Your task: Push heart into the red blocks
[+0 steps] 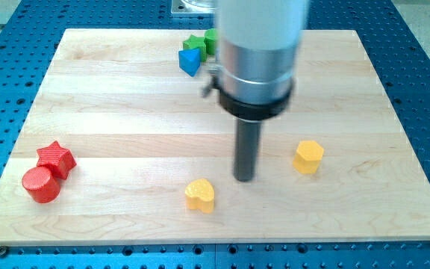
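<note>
A yellow heart block (200, 195) lies near the view's bottom centre. My tip (244, 178) rests on the board just to the right of the heart and slightly above it, with a small gap between them. A red star block (57, 159) and a red cylinder block (41, 184) sit touching each other at the view's left, far to the left of the heart.
A yellow hexagon-like block (308, 156) lies to the right of my tip. A blue block (190, 60) and a green block (198, 43) sit together at the view's top, partly hidden behind the arm. The wooden board (125, 112) lies on a blue perforated table.
</note>
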Robot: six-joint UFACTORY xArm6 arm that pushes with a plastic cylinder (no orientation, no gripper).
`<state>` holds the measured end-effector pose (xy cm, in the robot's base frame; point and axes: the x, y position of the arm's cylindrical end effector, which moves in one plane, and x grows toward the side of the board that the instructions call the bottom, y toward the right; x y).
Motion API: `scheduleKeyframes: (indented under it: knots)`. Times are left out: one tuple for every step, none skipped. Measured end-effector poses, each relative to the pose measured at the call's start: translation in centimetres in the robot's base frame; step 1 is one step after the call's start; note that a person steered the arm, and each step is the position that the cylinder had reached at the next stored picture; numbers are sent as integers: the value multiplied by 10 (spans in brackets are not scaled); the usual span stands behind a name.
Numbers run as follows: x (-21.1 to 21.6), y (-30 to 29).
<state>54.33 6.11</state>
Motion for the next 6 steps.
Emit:
scheduleKeyframes:
  knots:
    - [41,-18]
    - [43,-124]
    - [32,-221]
    - [39,-195]
    - [55,-79]
    - [21,21]
